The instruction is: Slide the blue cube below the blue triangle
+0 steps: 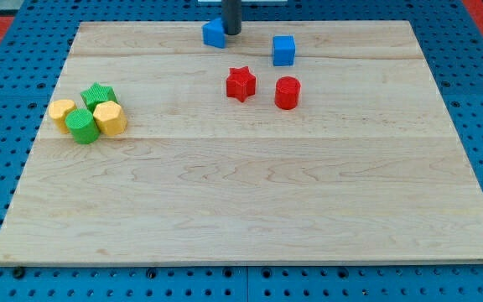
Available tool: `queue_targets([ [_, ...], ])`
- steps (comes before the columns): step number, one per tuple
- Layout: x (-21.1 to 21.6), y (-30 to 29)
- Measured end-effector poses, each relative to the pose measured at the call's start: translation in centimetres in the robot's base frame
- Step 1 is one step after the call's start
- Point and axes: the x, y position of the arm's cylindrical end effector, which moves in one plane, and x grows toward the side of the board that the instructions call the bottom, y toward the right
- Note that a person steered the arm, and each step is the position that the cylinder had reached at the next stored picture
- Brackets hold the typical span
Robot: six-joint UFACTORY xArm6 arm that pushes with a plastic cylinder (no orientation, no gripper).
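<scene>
tip: my tip [231, 33] sat at far edge, touching blue triangle [215, 33] on its right; bare rod, nothing held
cube: blue cube [283, 50] lay right of tip, slightly nearer
target: near side of triangle, left of cube

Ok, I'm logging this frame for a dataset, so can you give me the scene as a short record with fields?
surface: light wooden board on a blue pegboard
my tip: dark rod end at the view's top, against the right side of the blue triangle
blue triangle: near the top edge
blue cube: to the right of and slightly below the triangle, apart from my tip
red blocks: red star, red cylinder, side by side below the blue ones
left cluster: green star, green cylinder, two yellow blocks
</scene>
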Motion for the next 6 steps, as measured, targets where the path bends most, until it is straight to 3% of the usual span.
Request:
queue_targets([
  [1,0.0,3.4],
  [2,-1.8,14.9],
  [3,4.0,18.5],
  [6,5.5,8.7],
])
